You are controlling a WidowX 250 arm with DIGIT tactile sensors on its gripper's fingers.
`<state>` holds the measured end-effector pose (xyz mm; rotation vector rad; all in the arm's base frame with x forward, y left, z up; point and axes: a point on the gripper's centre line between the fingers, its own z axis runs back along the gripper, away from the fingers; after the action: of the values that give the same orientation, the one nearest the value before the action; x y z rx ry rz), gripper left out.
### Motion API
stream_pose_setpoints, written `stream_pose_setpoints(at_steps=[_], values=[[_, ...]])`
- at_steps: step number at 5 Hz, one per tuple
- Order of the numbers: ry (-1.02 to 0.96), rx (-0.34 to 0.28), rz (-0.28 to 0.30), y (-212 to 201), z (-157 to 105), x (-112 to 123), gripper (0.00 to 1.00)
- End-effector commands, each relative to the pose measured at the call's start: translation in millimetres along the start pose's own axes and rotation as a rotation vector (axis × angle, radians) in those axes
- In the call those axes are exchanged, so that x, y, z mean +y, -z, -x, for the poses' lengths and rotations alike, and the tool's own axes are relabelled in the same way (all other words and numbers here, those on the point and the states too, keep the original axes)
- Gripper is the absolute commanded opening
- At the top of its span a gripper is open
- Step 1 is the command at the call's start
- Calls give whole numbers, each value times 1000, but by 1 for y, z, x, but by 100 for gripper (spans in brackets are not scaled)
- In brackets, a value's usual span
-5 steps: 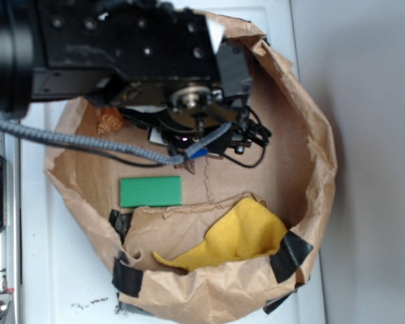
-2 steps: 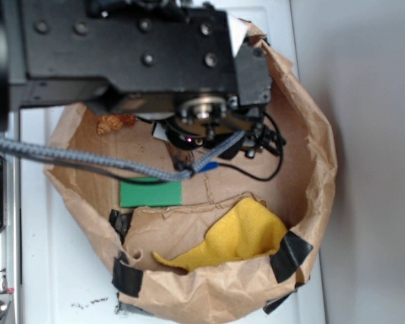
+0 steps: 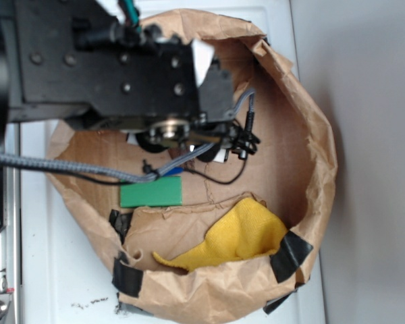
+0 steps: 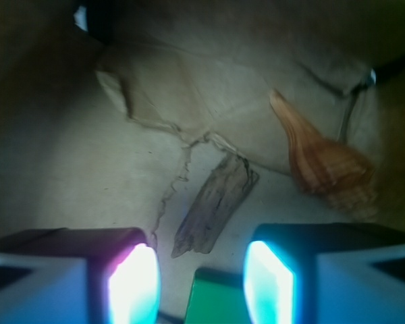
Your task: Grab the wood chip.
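Two pale, glowing fingers (image 4: 131,283) are seen at the bottom of the wrist view, held well apart with nothing between them, so the gripper (image 4: 201,283) stands open. Left of the left finger only creased brown paper lining (image 4: 67,175) is shown. Between the fingers and just ahead of them lies the thin, flat, ragged-edged sliver of dark brown wood chip (image 4: 216,202) — set on a slant, its near end closer to the left finger and its far end leaning toward the right. A flat green rectangular block (image 4: 212,297) is seen low in the gap, just short of the chip's near end. Ahead of the right finger and to its outer side rests the glossy orange spiral seashell (image 4: 324,162), near the chip's far end but apart from it.

The chip is judged to be very light, stiff and rough-surfaced, so slipping is unlikely — but it is thin and may splinter under a hard squeeze, and it lies flat on soft paper, which may bunch. It would best be taken across its narrow width near the middle, with the fingers lowered to the paper. In the exterior view the chip is hidden beneath the black arm (image 3: 108,67).
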<state>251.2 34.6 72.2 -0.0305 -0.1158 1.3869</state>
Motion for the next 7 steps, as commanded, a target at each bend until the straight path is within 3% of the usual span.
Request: stream_pose_setpoints(at_steps=[1,5,6,7], values=[[-235,42,13,22,-2,0,100],[-282,-74,20,62,-15,-14,100],[-247,-82,-4,68,-12,-10,100],[-256,-54,-5,65,-13,-8,0]])
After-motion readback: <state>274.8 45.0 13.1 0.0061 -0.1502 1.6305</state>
